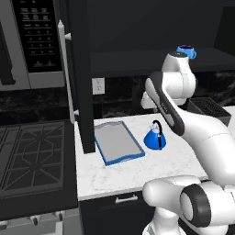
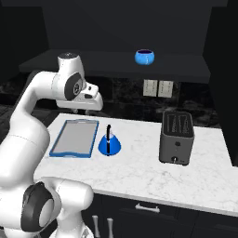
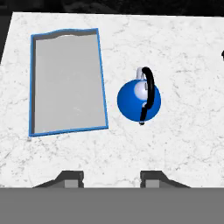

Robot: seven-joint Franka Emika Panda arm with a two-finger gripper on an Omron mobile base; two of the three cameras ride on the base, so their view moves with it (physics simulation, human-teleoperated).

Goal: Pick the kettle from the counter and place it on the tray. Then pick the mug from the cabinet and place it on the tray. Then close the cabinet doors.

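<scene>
Claw (image 3: 111, 177) open, empty, high above bench (image 3: 183, 140). Kettle (image 3: 139, 100) upright just right of tray (image 3: 103, 78), apart; bare marble around. Mug (image 2: 144, 57) on cabinet shelf (image 2: 93, 60). No readable writing.

a rendered home kitchen: a black gas stove (image 1: 32, 156) sits beside a white marble-patterned counter (image 2: 139, 172) over dark drawers, a grey microwave (image 1: 32, 41) hangs above the stove, and what looks like a toaster (image 2: 176, 137) stands under a dark wall cabinet (image 2: 116, 28).
</scene>
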